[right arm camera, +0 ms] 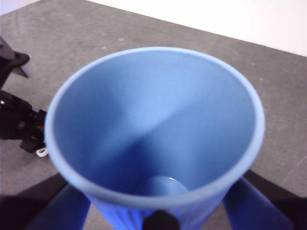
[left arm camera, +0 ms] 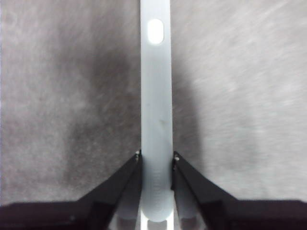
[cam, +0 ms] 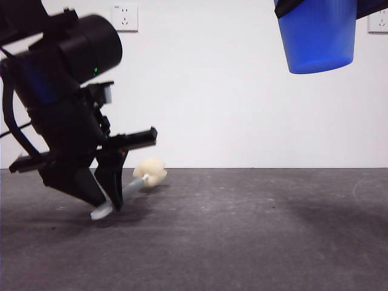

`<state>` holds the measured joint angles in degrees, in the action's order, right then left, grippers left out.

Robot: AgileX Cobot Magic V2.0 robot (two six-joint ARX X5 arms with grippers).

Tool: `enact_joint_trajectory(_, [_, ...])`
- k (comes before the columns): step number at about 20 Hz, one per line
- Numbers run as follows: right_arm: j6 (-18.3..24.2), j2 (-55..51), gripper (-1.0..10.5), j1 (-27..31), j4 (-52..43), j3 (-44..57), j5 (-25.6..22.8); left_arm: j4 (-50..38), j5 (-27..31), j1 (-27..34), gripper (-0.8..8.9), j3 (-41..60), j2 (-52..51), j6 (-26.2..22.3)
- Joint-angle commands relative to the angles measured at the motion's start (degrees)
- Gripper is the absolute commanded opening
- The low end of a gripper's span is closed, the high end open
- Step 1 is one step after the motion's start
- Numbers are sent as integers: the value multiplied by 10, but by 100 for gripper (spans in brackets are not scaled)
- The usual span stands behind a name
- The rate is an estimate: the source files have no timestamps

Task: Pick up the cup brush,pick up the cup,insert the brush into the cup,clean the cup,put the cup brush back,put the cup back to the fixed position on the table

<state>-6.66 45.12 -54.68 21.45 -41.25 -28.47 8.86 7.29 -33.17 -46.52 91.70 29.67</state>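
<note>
Below, the left pincer [left arm camera: 156,158] clamps the grey-handled cup brush [left arm camera: 156,110]; the right pincer [right arm camera: 158,211] seemingly grips the ribbed blue cup [right arm camera: 156,124].

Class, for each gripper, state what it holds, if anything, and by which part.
The left gripper clamps the cup brush on its grey handle, near the end away from the sponge head. The right gripper holds the blue cup by its ribbed sides, off the table.
</note>
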Motion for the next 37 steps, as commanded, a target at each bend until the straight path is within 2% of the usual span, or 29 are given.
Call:
enact_joint_trajectory(1, [-14,-1,-12,0,-1,-2,1,-14,4,-1,-8,2,23,4])
enact_joint_trajectory(6, [-14,-1,-12,0,1,-2,1,-16,4,-1,18,2,37,5])
enact_joint_trajectory(9, [-14,1,-12,0,0,-2,1,-12,-27,-1,310,2,37,5])
enact_joint_trajectory(10, [-14,4,-12,1,0,-2,1,-12,-36,-1,335,2,36,4])
enact_joint_trajectory(12, [-28,13,-12,9,-9,-1,0,-11,-46,-2,338,2,26,3])
enact_joint_trajectory(17, [-29,53,-13,49,-132,41,11,17,-47,-2,338,2,-25,-12])
enact_joint_trajectory(22, [-21,146,-13,146,-315,108,107,76,-62,-11,338,2,-121,-29])
enact_joint_trajectory(26, [-11,267,-13,222,-438,115,193,113,-63,-29,338,2,-210,-30])
enact_joint_trajectory(29, [-5,364,-12,257,-523,115,219,144,-63,-44,338,2,-268,-34])
enact_joint_trajectory(31, [21,417,-13,268,-563,115,226,153,-61,-48,338,2,-293,-40])
enact_joint_trajectory(33, [48,459,-12,273,-614,115,235,157,-60,-48,338,2,-309,-42])
enact_joint_trajectory(35, [51,496,-12,282,-659,115,256,157,-60,-48,338,2,-312,-42])
enact_joint_trajectory(37, [59,527,-12,290,-693,115,256,160,-60,-48,338,2,-312,-42])
